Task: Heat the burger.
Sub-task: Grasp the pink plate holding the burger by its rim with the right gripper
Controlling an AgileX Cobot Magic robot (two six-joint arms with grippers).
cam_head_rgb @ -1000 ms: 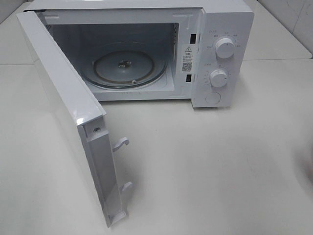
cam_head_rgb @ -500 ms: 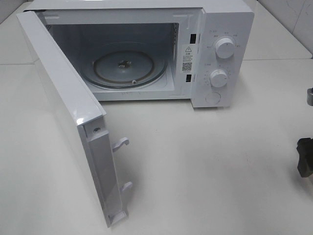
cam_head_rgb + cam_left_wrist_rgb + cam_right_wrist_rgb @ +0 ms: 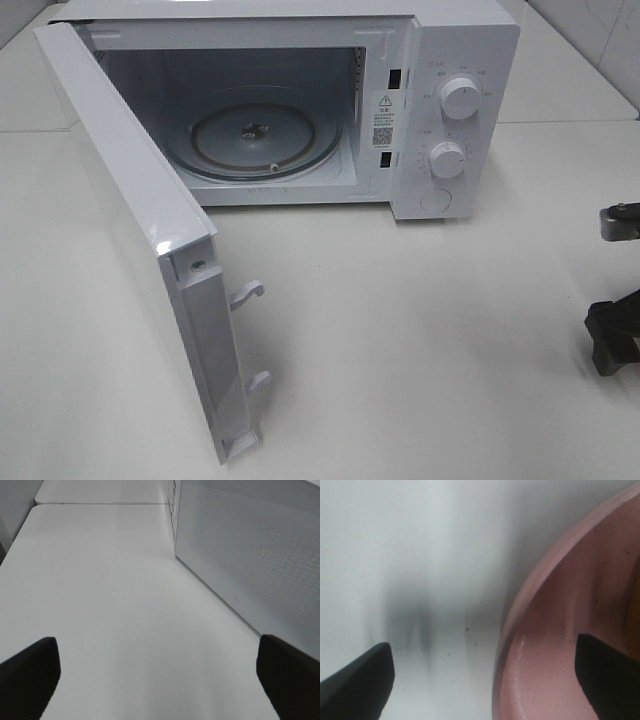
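Observation:
The burger is hidden; only a thin yellowish sliver (image 3: 635,605) shows at the edge of the right wrist view, and I cannot tell what it is. A round pink plate (image 3: 555,630) fills that side of the view. My right gripper (image 3: 482,675) is open, its jaws astride the plate's rim with one finger (image 3: 607,672) over the plate's inside and the other over the white table. In the exterior high view the right gripper (image 3: 612,335) pokes in at the right edge. My left gripper (image 3: 160,680) is open over bare table beside the microwave door (image 3: 250,555).
The white microwave (image 3: 450,100) stands at the back with its door (image 3: 150,230) swung wide open toward the front left. Its glass turntable (image 3: 255,140) holds nothing. Two knobs (image 3: 459,97) sit on the right panel. White table (image 3: 420,350) stretches in front.
The right arm has come further into the exterior high view from the right edge. The microwave and its door have not moved.

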